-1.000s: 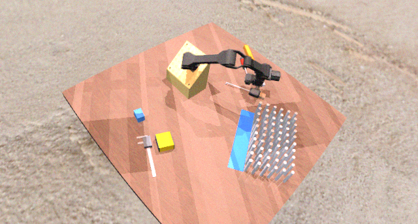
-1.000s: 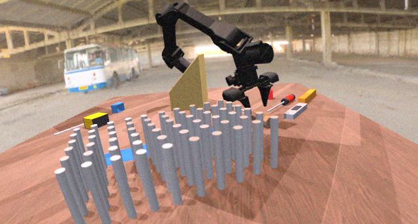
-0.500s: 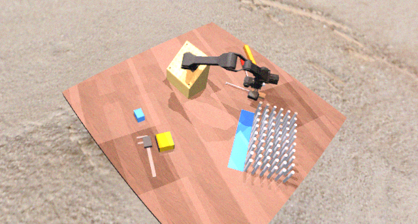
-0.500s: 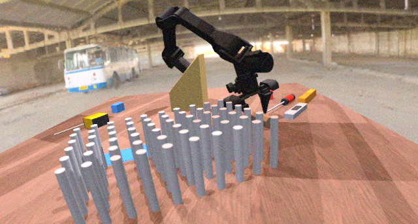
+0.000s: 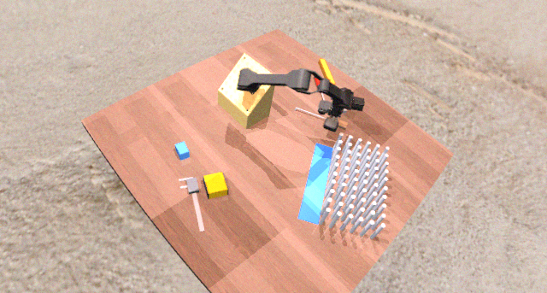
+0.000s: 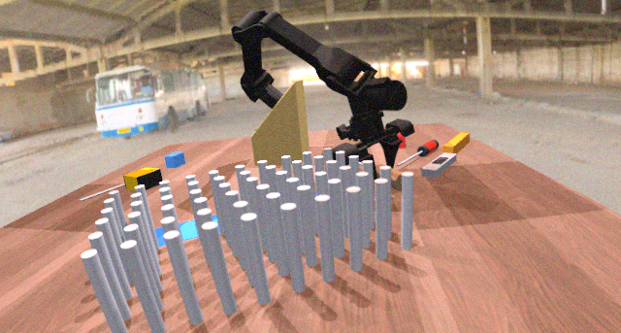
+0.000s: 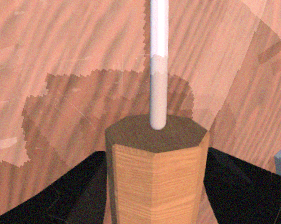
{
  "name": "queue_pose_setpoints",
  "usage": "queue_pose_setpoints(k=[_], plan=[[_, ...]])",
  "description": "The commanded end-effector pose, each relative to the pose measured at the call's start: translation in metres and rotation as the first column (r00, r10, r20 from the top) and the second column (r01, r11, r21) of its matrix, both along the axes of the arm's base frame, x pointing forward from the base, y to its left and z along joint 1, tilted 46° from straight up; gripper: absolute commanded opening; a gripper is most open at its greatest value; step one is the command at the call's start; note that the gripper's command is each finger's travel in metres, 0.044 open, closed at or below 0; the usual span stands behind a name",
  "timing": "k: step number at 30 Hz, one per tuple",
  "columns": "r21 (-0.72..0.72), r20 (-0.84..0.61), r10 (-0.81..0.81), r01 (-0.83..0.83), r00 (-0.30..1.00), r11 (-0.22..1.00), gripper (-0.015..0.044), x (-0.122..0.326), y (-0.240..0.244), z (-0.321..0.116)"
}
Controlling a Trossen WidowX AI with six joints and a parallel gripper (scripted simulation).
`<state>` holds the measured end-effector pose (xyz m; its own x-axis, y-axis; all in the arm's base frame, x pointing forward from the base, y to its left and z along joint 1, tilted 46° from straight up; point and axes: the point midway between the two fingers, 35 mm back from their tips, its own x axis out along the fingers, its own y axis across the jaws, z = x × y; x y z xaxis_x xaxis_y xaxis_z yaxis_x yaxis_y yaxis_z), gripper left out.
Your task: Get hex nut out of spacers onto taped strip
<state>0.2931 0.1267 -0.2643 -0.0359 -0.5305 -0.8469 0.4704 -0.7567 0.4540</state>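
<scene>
My gripper (image 5: 335, 117) (image 6: 384, 168) (image 7: 153, 160) is shut on the wooden handle (image 7: 157, 192) (image 5: 344, 125) (image 6: 399, 179) of a thin rod tool, low at the table beyond the far end of the spacer field. The tool's pale rod (image 5: 307, 112) (image 7: 159, 45) runs away from the handle; its far tip is out of the wrist view. The grey metal spacers (image 5: 348, 196) (image 6: 293, 248) stand upright in rows. The blue taped strip (image 5: 314, 190) (image 6: 186, 231) lies along one side of them. The hex nut cannot be made out.
A tan wedge block (image 5: 257, 114) (image 6: 281, 141) stands near the arm. A red-handled screwdriver (image 6: 428, 148), a grey tool (image 6: 439, 164) and an orange bar (image 5: 326, 71) (image 6: 456, 142) lie near the gripper. A yellow block (image 5: 215, 184), blue cube (image 5: 182, 150) and pronged tool (image 5: 197, 212) lie across the table.
</scene>
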Motion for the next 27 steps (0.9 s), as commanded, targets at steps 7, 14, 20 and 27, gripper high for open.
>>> queue_pose_setpoints(k=[7,14,20,27], plan=[[0.007,0.003,-0.002,0.002,1.0,1.0,0.0,-0.004,0.043,0.042],[0.011,0.07,-0.067,0.067,0.995,0.998,0.0,-0.011,0.041,0.041],[0.033,0.181,-0.179,0.176,0.967,0.984,0.0,-0.023,0.037,0.041],[0.082,0.3,-0.308,0.298,0.903,0.951,0.0,-0.037,0.032,0.042]])
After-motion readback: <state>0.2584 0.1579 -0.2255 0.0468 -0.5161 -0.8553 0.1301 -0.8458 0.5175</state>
